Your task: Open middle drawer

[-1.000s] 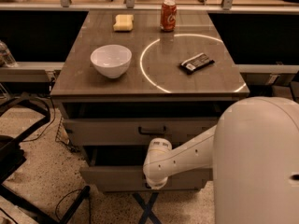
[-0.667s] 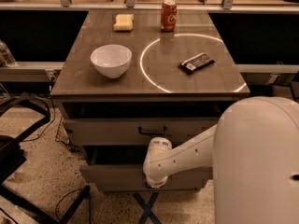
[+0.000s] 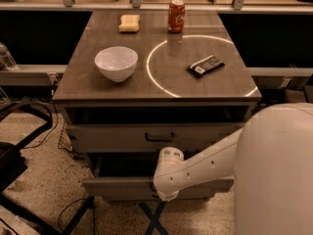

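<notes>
The middle drawer (image 3: 117, 187) is the wide grey-beige front below the top drawer (image 3: 107, 138). It stands pulled out from the cabinet, with a dark gap showing above its front. Its handle is hidden behind my arm. My white arm reaches in from the right, and its wrist (image 3: 168, 173) sits over the middle of the drawer front. The gripper (image 3: 165, 196) points down at the drawer's front edge, mostly hidden by the wrist.
On the tabletop (image 3: 88, 82) stand a white bowl (image 3: 116, 62), a red can (image 3: 176, 15), a yellow sponge (image 3: 129, 23) and a dark snack bar (image 3: 206, 65). The top drawer's bar handle (image 3: 159, 138) shows. Black frames and cables (image 3: 19, 151) lie left on the floor.
</notes>
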